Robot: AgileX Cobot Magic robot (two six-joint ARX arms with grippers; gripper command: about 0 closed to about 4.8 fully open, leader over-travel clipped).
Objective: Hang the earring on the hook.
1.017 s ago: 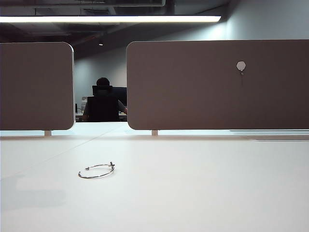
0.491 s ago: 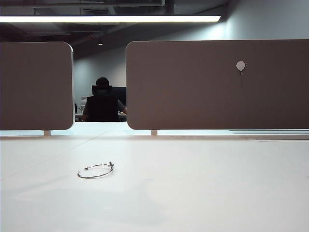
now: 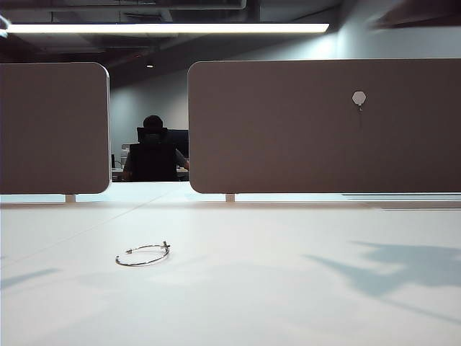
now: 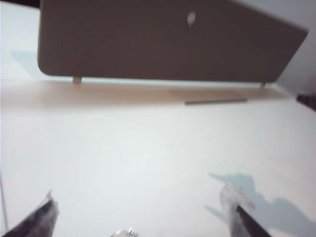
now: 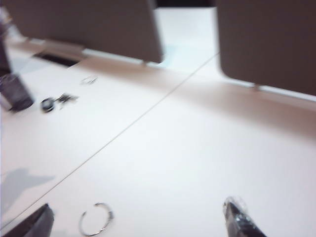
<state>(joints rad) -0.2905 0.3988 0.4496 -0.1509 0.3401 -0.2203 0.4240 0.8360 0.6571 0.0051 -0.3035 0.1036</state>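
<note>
Silver wire earring (image 3: 143,254) lies flat on the white worktop (image 3: 288,303), left of centre in the exterior view, in the same spot as a second ago. Nothing touches it.

Hook (image 3: 359,99) sits high on the brown partition (image 3: 288,130) at the far edge, well apart from the earring and bare.

Change: arm shadows now fall across the worktop at right and faintly at far left in the exterior view; a second ago that surface was unshadowed there. Only small parts of both arms show in that view, at the top edge.

Left end effector (image 4: 143,217): fingers spread wide, empty, above the worktop, facing the partition. A bit of the hoop shows between its fingertips at the frame edge.

Right end effector (image 5: 140,219): fingers wide apart, empty, above the worktop. Earring (image 5: 95,218) lies between its fingers, nearer one of them. Picture blurred. Small dark objects (image 5: 57,102) lie farther off on the worktop.

Judgement: approach only just begun; grasp not yet made, hanging not yet started. Thin hoop flat on a hard surface looks awkward to pinch.
</note>
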